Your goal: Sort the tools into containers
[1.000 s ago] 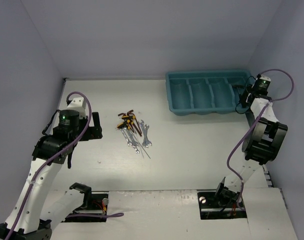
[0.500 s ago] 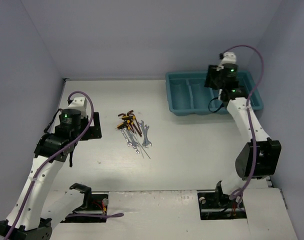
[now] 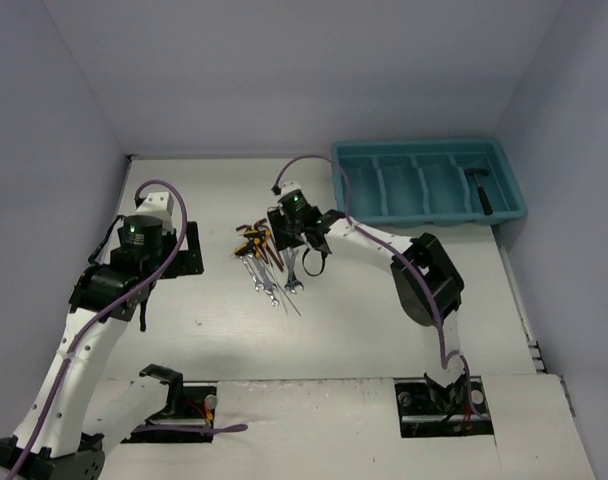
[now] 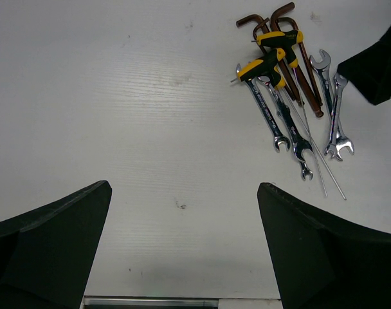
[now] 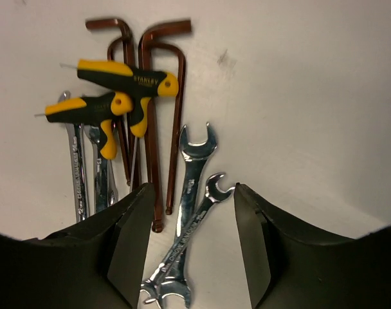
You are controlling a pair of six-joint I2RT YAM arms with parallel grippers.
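We saw our right claw (image 5: 190, 252) half open over two crossed wrenches (image 5: 190, 190); the tray (image 3: 424, 218) right of them held a hammer (image 3: 481, 190).

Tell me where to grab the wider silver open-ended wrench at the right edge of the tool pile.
Take the wider silver wrench by its flat shank, just short of its far open head, from straight above. It lies flat on the table, and a thinner wrench crosses it nearer the gripper. The open right gripper straddles that shank.

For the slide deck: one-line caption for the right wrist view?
Open right gripper poised over two crossed wrenches, beside hex keys.
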